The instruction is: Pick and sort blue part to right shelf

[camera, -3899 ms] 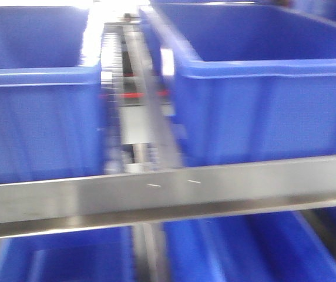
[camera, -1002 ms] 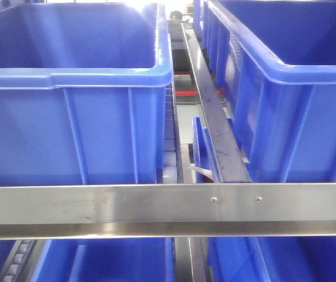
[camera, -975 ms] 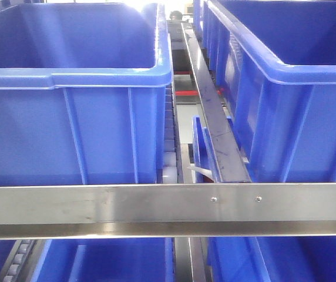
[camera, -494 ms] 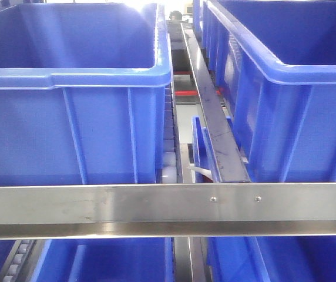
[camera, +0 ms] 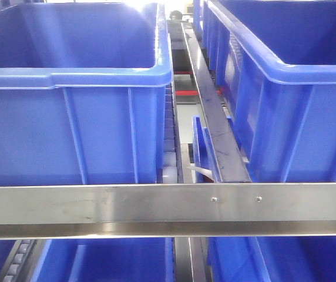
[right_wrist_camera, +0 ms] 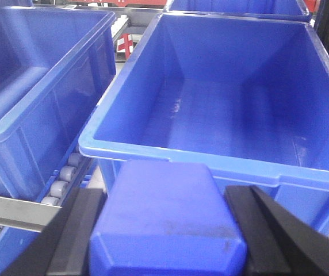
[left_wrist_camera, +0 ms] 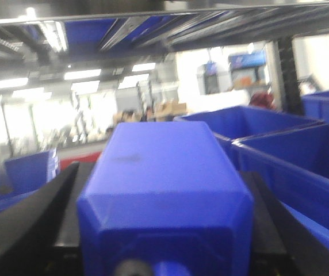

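In the left wrist view my left gripper (left_wrist_camera: 160, 172) is shut on a blue part (left_wrist_camera: 164, 195), a smooth blue block that fills the gap between the black fingers (left_wrist_camera: 44, 213). It hangs under a steel tier of the right shelf (left_wrist_camera: 153, 23). My right gripper (right_wrist_camera: 167, 198) is shut on another blue part (right_wrist_camera: 167, 221), held just in front of the near rim of an empty blue bin (right_wrist_camera: 228, 109). The front view shows the right shelf's steel rail (camera: 156, 208) but neither gripper.
Two large blue bins (camera: 68, 88) (camera: 291, 70) sit above the rail, with a steel divider (camera: 212, 111) and white rollers (camera: 169, 167) between them. More bins lie below the rail (camera: 97, 261). Another bin (right_wrist_camera: 32, 86) stands left of the empty one, beside grey rollers (right_wrist_camera: 64, 172).
3.9 s ago the front view was blurred and framed the bins differently. Over the last second it has stayed still and nothing in it has moved.
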You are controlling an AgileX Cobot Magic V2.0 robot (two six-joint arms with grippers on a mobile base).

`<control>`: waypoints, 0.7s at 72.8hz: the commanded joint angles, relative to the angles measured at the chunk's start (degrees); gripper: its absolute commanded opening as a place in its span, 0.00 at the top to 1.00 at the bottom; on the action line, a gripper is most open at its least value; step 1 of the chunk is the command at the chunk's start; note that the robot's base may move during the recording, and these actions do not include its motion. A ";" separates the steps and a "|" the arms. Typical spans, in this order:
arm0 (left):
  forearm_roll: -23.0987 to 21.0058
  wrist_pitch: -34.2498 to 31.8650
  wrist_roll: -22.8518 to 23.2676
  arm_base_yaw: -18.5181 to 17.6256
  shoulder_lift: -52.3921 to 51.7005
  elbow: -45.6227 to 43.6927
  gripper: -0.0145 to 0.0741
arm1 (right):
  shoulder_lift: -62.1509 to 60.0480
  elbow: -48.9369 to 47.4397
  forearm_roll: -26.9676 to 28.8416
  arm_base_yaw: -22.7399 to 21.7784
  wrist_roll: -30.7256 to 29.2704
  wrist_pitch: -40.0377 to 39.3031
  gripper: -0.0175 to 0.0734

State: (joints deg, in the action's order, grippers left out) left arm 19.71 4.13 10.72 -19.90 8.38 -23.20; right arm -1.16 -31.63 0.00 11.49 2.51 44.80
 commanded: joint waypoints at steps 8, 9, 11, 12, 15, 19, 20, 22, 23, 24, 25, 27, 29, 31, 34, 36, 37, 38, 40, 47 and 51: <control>-3.14 4.54 0.17 -0.27 16.61 -15.50 0.46 | 1.07 -1.42 0.00 -0.08 -0.33 -5.64 0.57; -3.58 5.14 0.17 -0.27 17.95 -16.43 0.46 | 1.07 -1.42 0.00 -0.08 -0.33 -5.64 0.57; -4.19 6.49 0.17 -0.27 20.60 -18.61 0.46 | 1.07 -1.42 0.00 -0.08 -0.33 -5.64 0.57; -4.37 6.78 0.17 -0.27 21.96 -19.02 0.46 | 1.07 -1.42 0.00 -0.08 -0.33 -5.64 0.57; -5.04 8.78 0.17 -0.27 25.95 -21.90 0.46 | 1.07 -1.42 0.00 -0.08 -0.33 -5.64 0.57; -6.27 10.25 0.17 -0.27 31.26 -24.71 0.46 | 1.07 -1.42 0.00 -0.08 -0.33 -5.64 0.57; -6.59 10.87 0.17 -0.27 32.59 -25.91 0.46 | 1.07 -1.42 0.00 -0.08 -0.33 -5.64 0.57; -7.04 11.39 0.17 -0.27 35.22 -27.10 0.46 | 1.07 -1.42 0.00 -0.08 -0.33 -5.64 0.57; -7.30 11.71 0.17 -0.27 36.53 -27.91 0.46 | 1.07 -1.42 0.00 -0.08 -0.33 -5.64 0.57; -7.63 12.03 0.17 -0.27 37.83 -28.71 0.46 | 1.07 -1.42 0.00 -0.08 -0.33 -5.64 0.57; -7.89 12.48 0.17 -0.27 39.10 -29.89 0.46 | 1.07 -1.42 0.00 -0.08 -0.33 -5.64 0.57; -8.49 13.13 0.17 -0.27 41.53 -31.50 0.46 | 1.07 -1.42 0.00 -0.08 -0.33 -5.64 0.57; -9.06 13.85 0.17 -0.27 44.51 -33.16 0.46 | 1.07 -1.42 0.00 -0.08 -0.33 -5.64 0.57; -9.59 14.74 0.17 -0.27 46.45 -34.83 0.46 | 1.07 -1.42 0.00 -0.08 -0.33 -5.64 0.57; -10.22 16.38 0.17 -0.27 50.73 -37.35 0.46 | 1.07 -1.42 0.00 -0.08 -0.33 -5.64 0.57; -11.09 17.84 0.17 -0.27 53.15 -39.11 0.46 | 1.07 -1.42 0.00 -0.08 -0.33 -5.64 0.57; -11.46 19.16 0.17 -0.27 54.34 -40.51 0.46 | 1.07 -1.42 0.00 -0.08 -0.33 -5.64 0.57; -11.76 20.08 0.17 -0.27 55.56 -41.46 0.46 | 1.07 -1.42 0.00 -0.08 -0.33 -5.64 0.57; -12.16 22.08 0.17 -0.27 57.96 -43.47 0.46 | 1.07 -1.42 0.00 -0.08 -0.33 -5.64 0.57; -13.33 30.25 0.17 -0.27 66.96 -51.00 0.46 | 1.07 -1.42 0.00 -0.08 -0.33 -5.64 0.57; -13.33 34.21 0.17 -0.27 71.76 -55.24 0.46 | 1.07 -1.42 0.00 -0.08 -0.33 -5.64 0.57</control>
State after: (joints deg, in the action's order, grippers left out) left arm 6.99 36.22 10.72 -19.90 75.30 -71.65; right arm -1.16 -31.63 0.00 11.49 2.51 44.80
